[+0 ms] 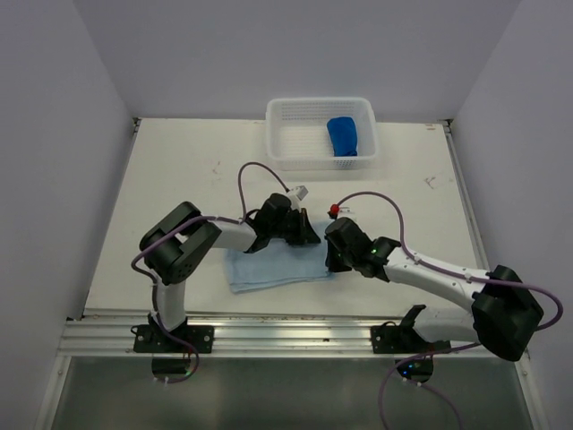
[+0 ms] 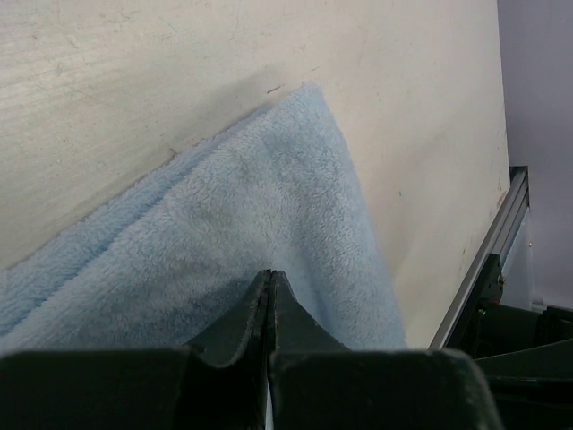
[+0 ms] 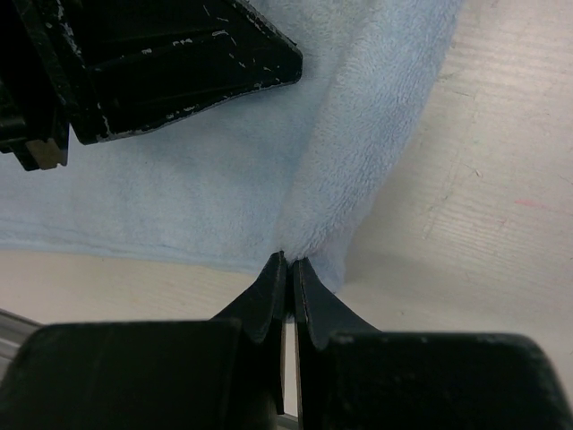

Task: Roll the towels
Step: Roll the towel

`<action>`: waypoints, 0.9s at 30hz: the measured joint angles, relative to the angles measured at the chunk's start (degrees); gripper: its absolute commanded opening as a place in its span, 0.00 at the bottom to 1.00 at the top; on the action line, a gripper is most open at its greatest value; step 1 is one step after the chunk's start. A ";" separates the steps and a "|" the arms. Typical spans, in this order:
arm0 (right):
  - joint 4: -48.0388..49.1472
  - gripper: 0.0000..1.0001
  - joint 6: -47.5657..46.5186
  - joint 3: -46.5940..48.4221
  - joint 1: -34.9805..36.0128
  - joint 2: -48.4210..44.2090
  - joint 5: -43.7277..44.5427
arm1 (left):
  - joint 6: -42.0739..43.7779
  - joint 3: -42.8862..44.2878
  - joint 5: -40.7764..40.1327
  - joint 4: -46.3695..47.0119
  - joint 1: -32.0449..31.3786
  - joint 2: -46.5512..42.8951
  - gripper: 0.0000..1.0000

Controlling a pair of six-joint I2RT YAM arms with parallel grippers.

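Observation:
The pale sky blue towel (image 1: pixel 260 269) lies flat near the front of the table. My right gripper (image 1: pixel 332 261) is at its right edge, shut on the towel (image 3: pixel 179 197), and the cloth rises in a ridge to the tips (image 3: pixel 288 262). My left gripper (image 1: pixel 312 236) is at the towel's far right part. Its jaws are shut tip to tip (image 2: pixel 270 274) over the towel (image 2: pixel 269 179), with no cloth seen between them. From the right wrist its black fingers (image 3: pixel 179 63) show above the towel. The dark royal blue towel (image 1: pixel 342 136) sits rolled in the basket.
The white perforated basket (image 1: pixel 320 103) stands at the back of the table. An aluminium rail (image 1: pixel 286 333) runs along the near edge by the arm bases. White walls close in the left, back and right sides.

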 measured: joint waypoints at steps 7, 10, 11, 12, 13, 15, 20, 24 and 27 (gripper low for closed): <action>0.85 0.00 0.00 1.60 1.42 2.03 0.04 | 1.53 -0.44 -1.49 -1.01 0.00 -2.91 0.00; 1.25 0.00 0.00 1.88 1.90 2.45 0.02 | 2.84 -1.20 -2.56 -2.95 0.02 -5.38 0.00; 1.46 0.00 -0.02 1.90 2.10 2.58 0.02 | 3.48 -1.46 -3.15 -3.63 0.02 -6.40 0.00; 1.51 0.00 -0.02 1.92 2.14 2.67 0.02 | 4.09 -1.77 -3.58 -4.11 0.02 -7.39 0.00; 1.51 0.00 -0.02 1.99 2.29 2.78 0.02 | 4.52 -2.27 -4.11 -4.33 0.02 -8.44 0.00; 1.62 0.00 -0.02 2.10 2.49 3.02 0.02 | 5.40 -3.80 -4.85 -4.68 0.09 -10.54 0.00; 2.21 0.00 -0.20 2.71 3.28 3.89 0.00 | 6.25 -7.08 -6.05 -6.05 0.13 -12.81 0.00; 2.78 0.00 -0.46 3.39 4.04 4.81 0.00 | 7.13 -8.04 -6.56 -7.39 0.13 -13.03 0.00; 3.06 0.00 -0.66 4.02 4.66 5.90 -0.02 | 7.56 -8.55 -6.88 -7.41 0.13 -13.03 0.00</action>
